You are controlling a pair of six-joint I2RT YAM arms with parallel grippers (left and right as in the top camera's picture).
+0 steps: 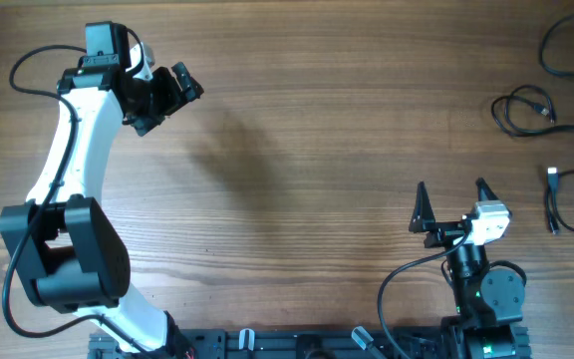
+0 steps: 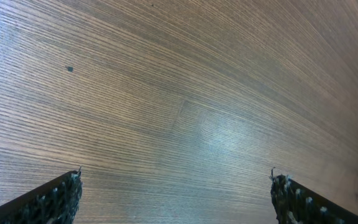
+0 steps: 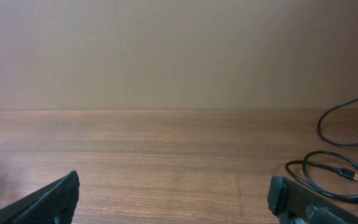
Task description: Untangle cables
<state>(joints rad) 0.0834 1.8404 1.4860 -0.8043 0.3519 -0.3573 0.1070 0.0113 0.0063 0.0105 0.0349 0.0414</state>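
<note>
Three separate black cables lie at the table's right side in the overhead view: one loop at the far right corner (image 1: 566,45), one coiled loop below it (image 1: 526,108), and one with a pale plug end nearer the front (image 1: 566,199). The right wrist view shows two of them, a coiled one (image 3: 331,177) and a loop farther back (image 3: 347,124). My right gripper (image 1: 452,191) (image 3: 173,190) is open and empty, left of the cables. My left gripper (image 1: 172,95) (image 2: 176,186) is open and empty over bare wood at the far left.
The wooden table (image 1: 297,150) fills the view. A beige wall (image 3: 166,50) stands behind its far edge. The arm bases and a black rail (image 1: 317,344) line the front edge. A small dark spot (image 2: 69,68) marks the wood.
</note>
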